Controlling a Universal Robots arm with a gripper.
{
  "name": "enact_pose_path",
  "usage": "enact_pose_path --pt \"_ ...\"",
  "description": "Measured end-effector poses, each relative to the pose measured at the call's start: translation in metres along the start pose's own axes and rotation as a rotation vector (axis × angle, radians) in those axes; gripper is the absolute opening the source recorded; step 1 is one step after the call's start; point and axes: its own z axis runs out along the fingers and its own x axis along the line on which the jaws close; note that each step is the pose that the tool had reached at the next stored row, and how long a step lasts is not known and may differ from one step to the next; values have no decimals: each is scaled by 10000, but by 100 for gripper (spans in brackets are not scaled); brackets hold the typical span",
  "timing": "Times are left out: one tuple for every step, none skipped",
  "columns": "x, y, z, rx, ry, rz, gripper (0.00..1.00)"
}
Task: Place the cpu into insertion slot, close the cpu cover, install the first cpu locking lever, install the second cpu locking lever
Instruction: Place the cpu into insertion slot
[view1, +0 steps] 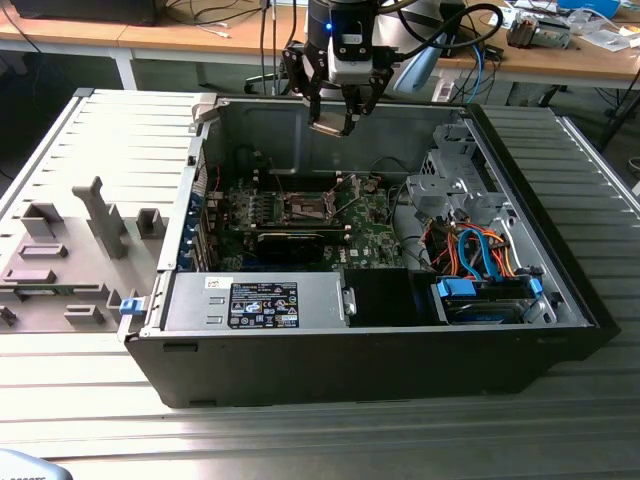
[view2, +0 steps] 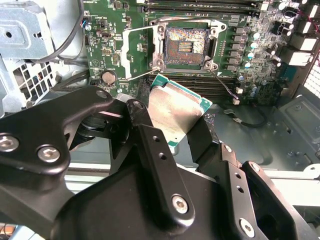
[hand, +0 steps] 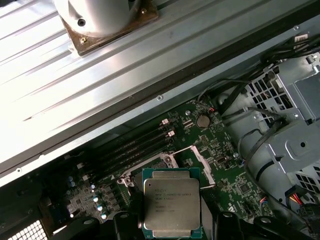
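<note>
Silvery-grey metal catches the light as I hold the cpu (view1: 329, 126) pinched by its edges between my two black fingers (view2: 136, 111), high over an open desktop computer case (view1: 560, 290) in the upper centre of the exterior view. My gripper (view1: 331, 118) hangs near the level of the case's far wall, well apart from the green motherboard (view1: 372, 236) lying on the case floor below. In both wrist views the chip shows its metal top framed by a green border, with my fingers pressed against opposite sides of it. The insertion slot (view2: 186, 46) sits uncovered on the board, its dark square recess and rows of golden contacts showing in the second wrist view, and nothing rests in it. The cpu cover (view2: 123, 52), a thin silvery frame, is swung open just beside the socket, with the green board showing through its window. In the first wrist view the cpu (hand: 171, 202) hangs in front of part of the socket (hand: 159, 163), with the board's long black slots running near it. Blue and orange cables (view1: 480, 250) crowd the case on the exterior view's right, and a grey box with a black label (view1: 262, 304) lies along its near wall. A grey tray of fixtures (view1: 70, 250) lies outside the case on the exterior view's left.
</note>
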Motion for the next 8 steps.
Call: enact_pose_path --pt "0 0 0 0 -1 5 55" --pt "0 0 0 1 -1 8 55" --pt "0 0 0 2 -2 11 55" --pt "0 0 0 3 -3 16 55" --pt "0 0 0 2 -3 20 55" --pt "0 0 0 9 -14 100 55" --pt "0 0 0 8 -21 176 55" --pt "0 0 0 8 -21 177 55"
